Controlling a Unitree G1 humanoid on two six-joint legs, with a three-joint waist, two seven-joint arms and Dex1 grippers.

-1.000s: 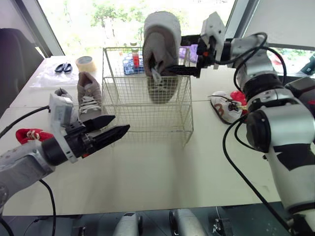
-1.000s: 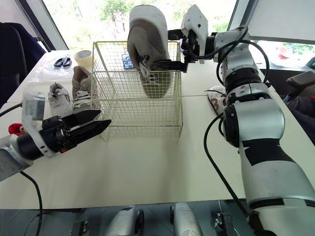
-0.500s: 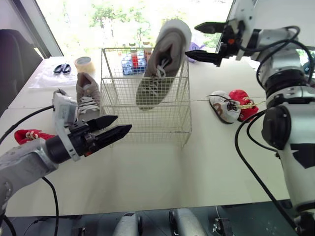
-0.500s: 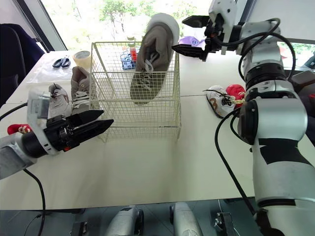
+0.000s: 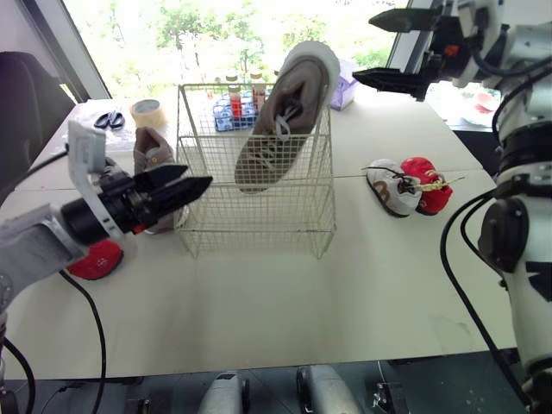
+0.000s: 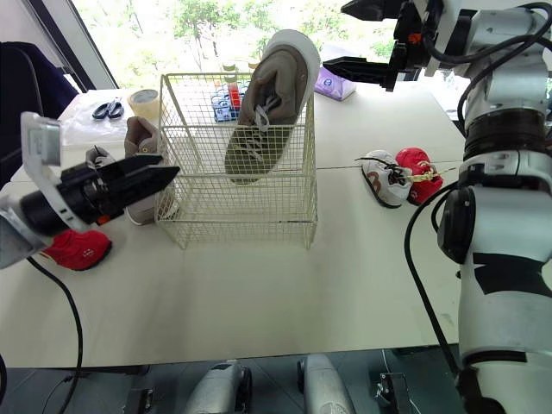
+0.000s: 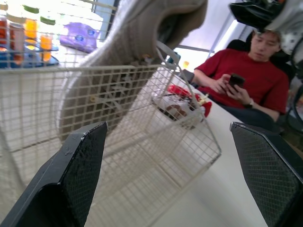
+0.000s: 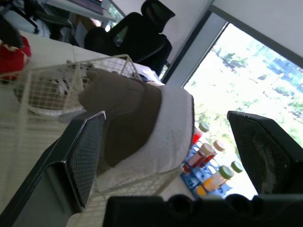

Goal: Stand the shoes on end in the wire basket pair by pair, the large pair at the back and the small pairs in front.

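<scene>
Tabletop (image 5: 259, 302) basket (image 5: 216, 216) holds tilted taupe shoe (image 5: 289, 108).

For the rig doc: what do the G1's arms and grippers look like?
Right arm and left arm: silver-grey shells, black joints, loose black cables. Left gripper and right gripper: two black tapered fingers with cross-hatched pads, white wrist bracket.

White table (image 5: 285, 293) before bright window (image 5: 216, 26) — green trees (image 6: 207, 17) outside; black office chair (image 8: 142, 26) at left
</scene>
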